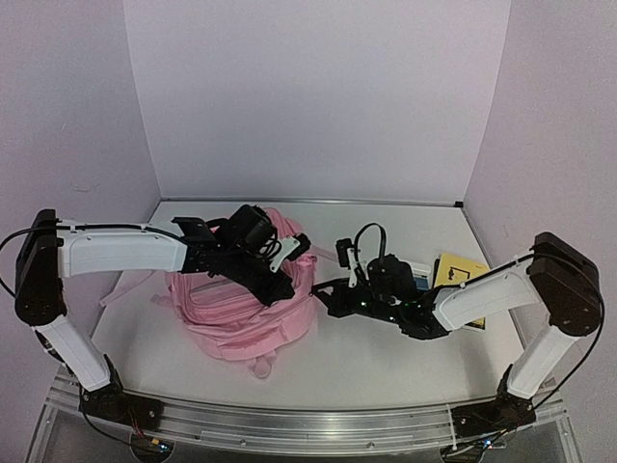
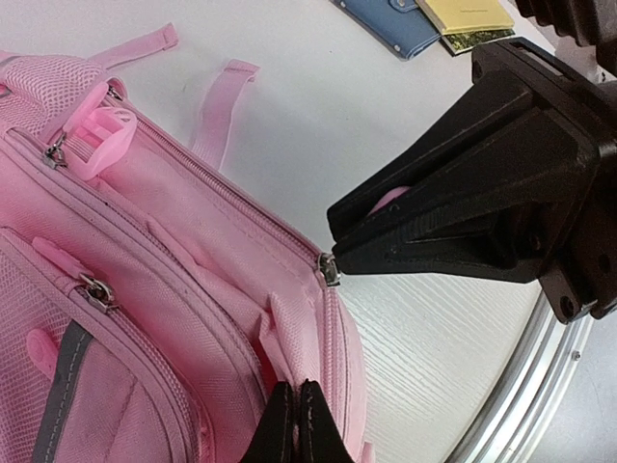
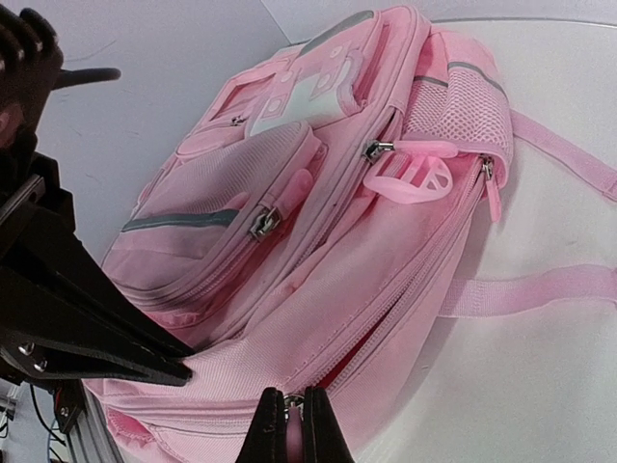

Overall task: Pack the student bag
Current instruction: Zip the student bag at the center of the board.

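Two robot arms are meeting at one pink backpack (image 1: 246, 309), which is lying flat on the white table (image 1: 386, 367), left of centre in the overhead view, with its front pockets facing up. The left gripper (image 2: 295, 424) is pinching, fully closed, a fold of the backpack beside the main zip, at the bottom edge of its own wrist view. The right gripper (image 3: 289, 429) is gripping, also fully closed, the small metal zip pull (image 2: 331, 268) at the bag's rim.

The backpack is looking soft, light and slack, so it is likely to bunch and drag rather than hold its shape. Pinning the cloth with one gripper while the other is working the pull seems the sound way to take hold. The pull is tiny and smooth, and could be slipping free under a hard tug.

Both arms are hiding much of the bag from above. Its inside is not showing, and how far the zip is open is hard to make out. A blue case (image 2: 390, 24) and a yellow book (image 2: 468, 14) are being cut off at the upper right of the left wrist view.
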Controlling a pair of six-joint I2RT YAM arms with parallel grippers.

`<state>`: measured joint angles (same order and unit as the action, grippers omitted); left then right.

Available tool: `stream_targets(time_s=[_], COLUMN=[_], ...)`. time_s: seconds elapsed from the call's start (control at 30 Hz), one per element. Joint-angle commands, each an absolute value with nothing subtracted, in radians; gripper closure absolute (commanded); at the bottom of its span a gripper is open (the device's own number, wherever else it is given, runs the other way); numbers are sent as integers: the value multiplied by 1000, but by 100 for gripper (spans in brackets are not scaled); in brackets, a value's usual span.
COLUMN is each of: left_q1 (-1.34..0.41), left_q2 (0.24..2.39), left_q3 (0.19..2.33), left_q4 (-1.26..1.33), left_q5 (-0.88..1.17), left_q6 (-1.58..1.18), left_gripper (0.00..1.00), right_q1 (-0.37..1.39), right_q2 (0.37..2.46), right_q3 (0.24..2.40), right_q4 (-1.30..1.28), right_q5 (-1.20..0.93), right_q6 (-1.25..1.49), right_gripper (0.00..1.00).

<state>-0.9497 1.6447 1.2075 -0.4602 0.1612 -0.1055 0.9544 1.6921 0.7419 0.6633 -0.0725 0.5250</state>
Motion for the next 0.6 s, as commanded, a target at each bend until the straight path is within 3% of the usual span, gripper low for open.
stream_targets(time_s=[0.0, 0.57], left_q1=[-951, -951], left_q2=[1587, 1512], left_q3=[1174, 1137], left_q4=[-550, -592], left_q5=[162, 212], left_q6=[-101, -80], left_gripper=[100, 100], right_q1=[883, 785], right_q2=[1610, 1751], right_q3=[753, 887], right_q4=[753, 768], right_q5=[-40, -202], right_q6=[496, 468], right_gripper=[100, 100])
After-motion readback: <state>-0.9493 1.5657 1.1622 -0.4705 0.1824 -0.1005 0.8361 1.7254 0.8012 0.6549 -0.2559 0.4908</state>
